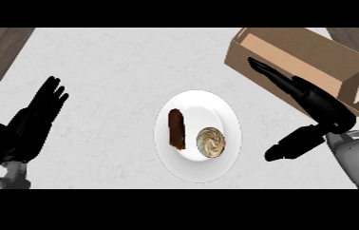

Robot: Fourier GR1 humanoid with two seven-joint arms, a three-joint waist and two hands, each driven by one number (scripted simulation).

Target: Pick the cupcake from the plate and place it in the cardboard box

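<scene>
Two hands show on my feed. At the far left, my left hand (36,115) rests open, fingers straight and pointing up, holding nothing. In the middle of the pale marbled worktop (105,62) sits a white plate (210,103); on it I see a dark chocolate éclair (176,129) lying lengthwise, and just right of it the cupcake (211,141) with swirled cream frosting. Further right, my right hand (319,108) is open and empty, fingers stretched over the cardboard box (294,48) at the upper right.
</scene>
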